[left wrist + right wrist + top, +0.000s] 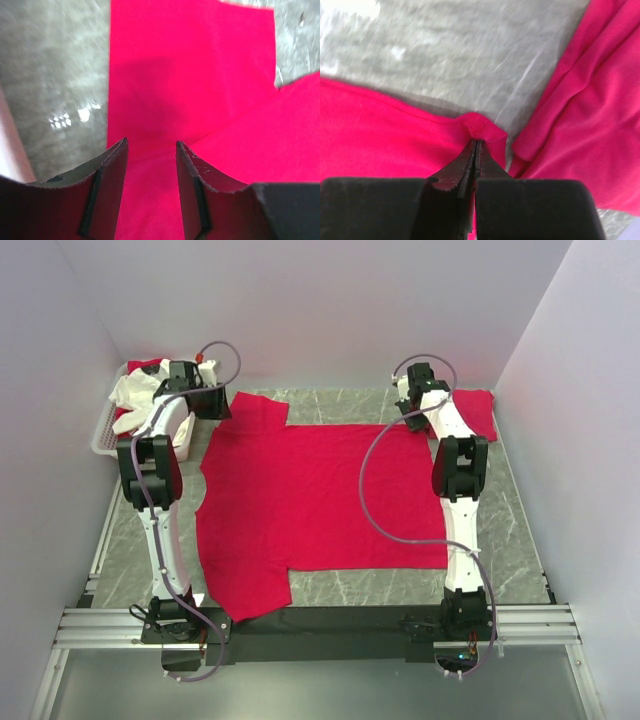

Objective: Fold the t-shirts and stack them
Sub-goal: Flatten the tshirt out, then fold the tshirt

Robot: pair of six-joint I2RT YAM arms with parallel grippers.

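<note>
Gripping spread t-shirt (385,135) corner, right pincer (476,144); second t-shirt (585,125) cropped.

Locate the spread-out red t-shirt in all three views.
Top external: spread t-shirt lies flat mid-table between the arms.
Left wrist: fills centre and right, its sleeve ahead of the open left gripper.
Right wrist: lower left, hem corner pinched in the shut right gripper; the red at right is a second t-shirt.
Shared landmark: grey marble table.
</note>
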